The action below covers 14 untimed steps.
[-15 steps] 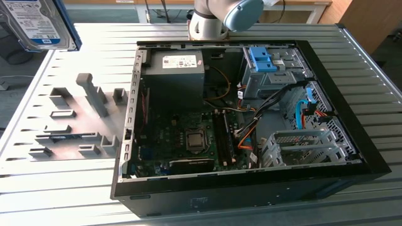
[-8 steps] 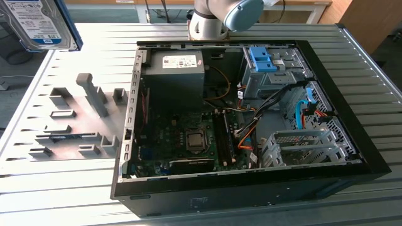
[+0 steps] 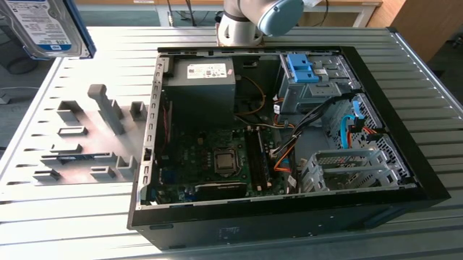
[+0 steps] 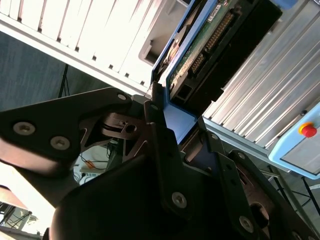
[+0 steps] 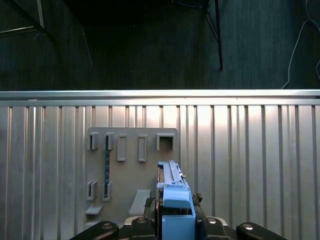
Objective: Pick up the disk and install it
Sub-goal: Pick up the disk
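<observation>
ribbed metal counter [image 3: 65,222] carries an open computer case [image 3: 275,227] lying on its side, board and cables exposed. just beside it, toward the exterior view's left, a grey slotted holder plate [image 3: 94,135]. arm [image 3: 250,21] rises behind the case.

the disk [image 3: 45,27] is up in the air, well clear of the counter, label showing, at the exterior view's upper left. in the first wrist view it hangs edge-on with plate and counter below.

tool [image 4: 179,122] is clamped on the disk's blue rail, a finger on either side.

judgement: pick-up done, carry in hand, install not begun. seating it calls for squaring the rails to the metal drive cage [image 3: 347,170]; which bay, cannot tell.
</observation>
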### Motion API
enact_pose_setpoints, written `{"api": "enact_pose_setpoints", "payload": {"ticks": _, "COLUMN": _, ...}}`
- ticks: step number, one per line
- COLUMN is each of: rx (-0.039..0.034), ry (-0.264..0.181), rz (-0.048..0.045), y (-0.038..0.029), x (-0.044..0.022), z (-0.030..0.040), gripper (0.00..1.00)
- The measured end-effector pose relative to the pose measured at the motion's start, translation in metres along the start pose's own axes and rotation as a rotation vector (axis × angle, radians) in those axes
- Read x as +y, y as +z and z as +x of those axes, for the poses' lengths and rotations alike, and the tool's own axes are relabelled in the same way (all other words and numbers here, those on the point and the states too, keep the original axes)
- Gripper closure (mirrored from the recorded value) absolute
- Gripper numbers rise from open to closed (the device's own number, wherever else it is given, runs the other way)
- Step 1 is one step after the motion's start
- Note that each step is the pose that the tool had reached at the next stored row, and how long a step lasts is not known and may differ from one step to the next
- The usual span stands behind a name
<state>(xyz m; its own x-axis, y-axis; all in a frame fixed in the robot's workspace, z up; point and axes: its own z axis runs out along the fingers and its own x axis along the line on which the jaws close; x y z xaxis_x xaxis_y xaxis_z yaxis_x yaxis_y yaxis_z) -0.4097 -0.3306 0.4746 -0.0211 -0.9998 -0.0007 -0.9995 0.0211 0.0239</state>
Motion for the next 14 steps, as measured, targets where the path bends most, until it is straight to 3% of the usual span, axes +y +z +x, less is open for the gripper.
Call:
{"api": "enact_pose_setpoints", "payload": {"ticks": 8, "rx": -0.0001, "ry": 0.0, "rz": 0.0001, "y": -0.0002, "x": -0.0098, "z": -0.0002, "gripper": 0.64}}
{"api": "enact_pose_setpoints", "payload": {"ticks": 14, "rx": 0.0, "ry": 0.0, "rz": 0.0, "y": -0.0003, "x": -0.0114, "z": -0.0003, "gripper": 0.64}}
